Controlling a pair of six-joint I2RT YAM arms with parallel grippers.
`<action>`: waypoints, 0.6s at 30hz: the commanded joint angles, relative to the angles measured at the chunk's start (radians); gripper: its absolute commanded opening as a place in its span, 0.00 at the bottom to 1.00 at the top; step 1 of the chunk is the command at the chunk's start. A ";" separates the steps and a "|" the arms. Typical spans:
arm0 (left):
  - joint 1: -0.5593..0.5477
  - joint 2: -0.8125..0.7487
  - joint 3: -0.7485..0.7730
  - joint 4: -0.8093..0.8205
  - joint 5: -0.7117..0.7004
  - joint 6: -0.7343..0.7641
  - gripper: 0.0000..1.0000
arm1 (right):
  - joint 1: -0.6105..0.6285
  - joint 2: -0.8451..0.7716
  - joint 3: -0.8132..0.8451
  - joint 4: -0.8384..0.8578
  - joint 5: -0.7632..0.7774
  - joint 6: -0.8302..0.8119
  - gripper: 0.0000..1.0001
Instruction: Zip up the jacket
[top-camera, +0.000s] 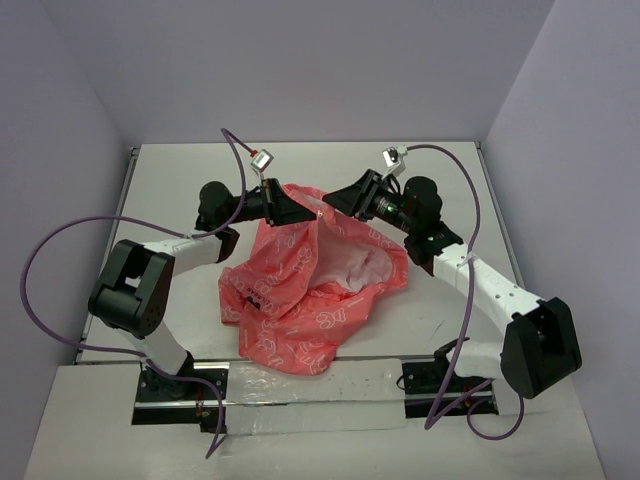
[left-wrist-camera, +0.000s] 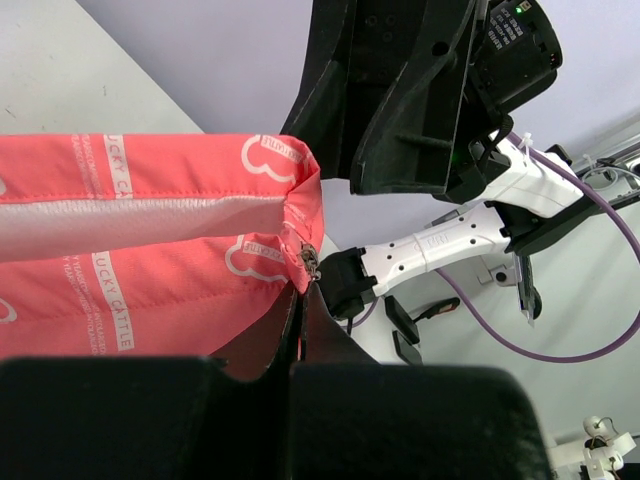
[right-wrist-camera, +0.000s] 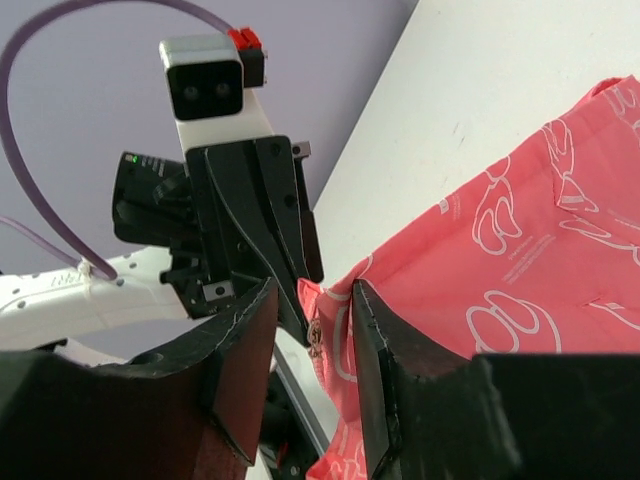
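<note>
Left fingers (left-wrist-camera: 335, 350) pressed together, pinching top corner of jacket (top-camera: 300, 290) just beside zipper pull (right-wrist-camera: 317, 335). Right fingers (right-wrist-camera: 240, 350) spread, pull and jacket edge in gap between them. Jacket raised at that far corner, rest crumpled on desk (top-camera: 180, 190) between arms, white lining showing.

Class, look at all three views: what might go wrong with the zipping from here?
1. The right gripper has its jaws apart around the zipper pull; closing off-centre may miss it.
2. The left gripper pinches only a corner of the jacket; the fabric may slip out under tension.
3. The jacket lies crumpled, so the pull may snag.
</note>
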 joint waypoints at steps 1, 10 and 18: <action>-0.008 -0.035 0.039 0.014 0.017 0.036 0.00 | -0.007 -0.040 0.015 -0.026 -0.033 -0.053 0.47; -0.007 -0.031 0.056 -0.003 0.016 0.043 0.00 | -0.010 -0.055 0.013 -0.088 -0.042 -0.098 0.49; -0.008 -0.033 0.060 -0.033 0.021 0.061 0.00 | -0.019 -0.032 0.032 -0.099 -0.128 -0.124 0.43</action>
